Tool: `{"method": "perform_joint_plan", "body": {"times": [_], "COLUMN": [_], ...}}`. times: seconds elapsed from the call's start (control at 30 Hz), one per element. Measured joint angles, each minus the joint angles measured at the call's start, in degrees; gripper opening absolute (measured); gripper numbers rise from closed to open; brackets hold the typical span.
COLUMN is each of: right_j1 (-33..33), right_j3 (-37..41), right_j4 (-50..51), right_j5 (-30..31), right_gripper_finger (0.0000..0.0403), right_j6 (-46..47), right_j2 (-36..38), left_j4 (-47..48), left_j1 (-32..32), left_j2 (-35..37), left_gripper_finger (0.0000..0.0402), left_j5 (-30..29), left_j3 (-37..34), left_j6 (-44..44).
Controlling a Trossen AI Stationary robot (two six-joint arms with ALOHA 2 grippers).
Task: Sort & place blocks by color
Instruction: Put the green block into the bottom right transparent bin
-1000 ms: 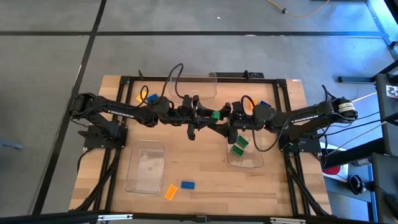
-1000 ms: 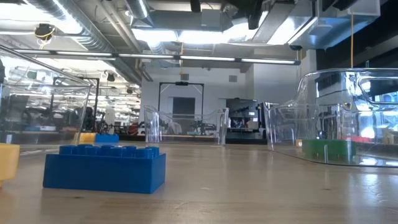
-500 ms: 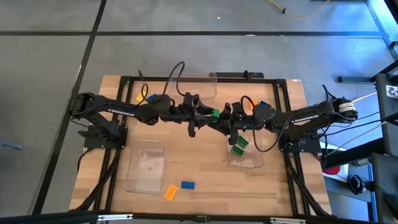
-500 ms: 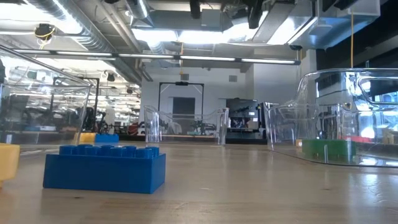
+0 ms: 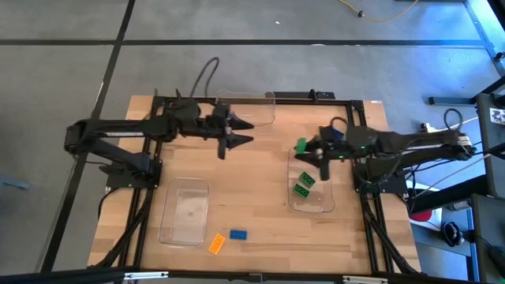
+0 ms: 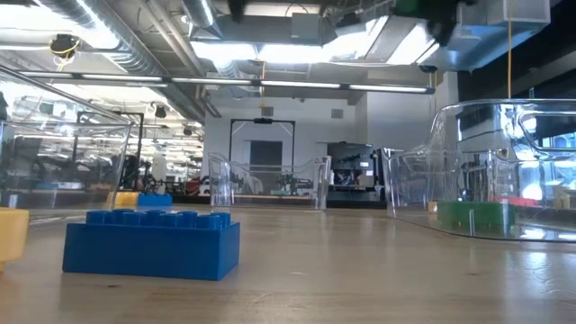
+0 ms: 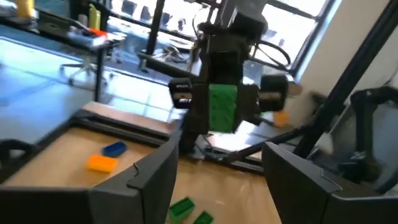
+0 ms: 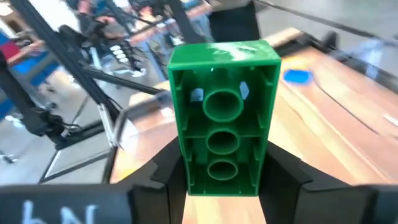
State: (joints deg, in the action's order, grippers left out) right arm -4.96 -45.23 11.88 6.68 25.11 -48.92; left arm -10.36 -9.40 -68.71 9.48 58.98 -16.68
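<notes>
My right gripper is shut on a green block above the far end of the right clear tray. Two more green blocks lie in that tray. My left gripper hangs open over the table's far middle, near the far tray, and touches nothing. In the left wrist view its fingers frame the right gripper and its green block. An orange block and a blue block lie flat near the near edge. My right gripper pinches the green block between its two fingers, which lie on its two long side walls. The fingers come roughly level from the table's right. The block is lifted clear, and its hollow underside faces my wrist camera.
A clear tray sits at the near left. In the left wrist view a blue block and an orange block lie on the table left of the right arm. Black frame rails edge the table.
Both grippers met over the table's middle with the green block between them. The left gripper has drawn back toward the left and far edge without the block. The right gripper has carried the block toward the right, over the right tray's far end.
</notes>
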Motion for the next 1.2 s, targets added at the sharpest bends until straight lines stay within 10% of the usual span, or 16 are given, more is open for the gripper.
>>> {"method": "perform_joint_plan", "body": {"times": [0.37, 0.73, 1.2], "right_j1": [-4.73, -4.69, -5.19], "right_j3": [0.02, 0.02, 0.07], "right_j4": [7.63, 7.75, 34.90], "right_j5": [10.18, 9.99, -17.15], "right_gripper_finger": [0.0143, 0.0143, 0.0143], "right_j6": [1.58, 2.96, 13.63], "right_j2": [11.36, 10.31, -13.71], "left_j4": [-14.54, -17.53, -17.15], "left_j1": [6.20, 6.18, 6.18], "left_j2": [15.38, 17.95, 17.75], "left_gripper_finger": [0.0223, 0.0223, 0.0224], "left_j5": [-17.40, -15.79, -17.54], "left_j3": [-17.06, -19.56, -19.56], "left_j6": [2.27, 2.27, 2.31]}}
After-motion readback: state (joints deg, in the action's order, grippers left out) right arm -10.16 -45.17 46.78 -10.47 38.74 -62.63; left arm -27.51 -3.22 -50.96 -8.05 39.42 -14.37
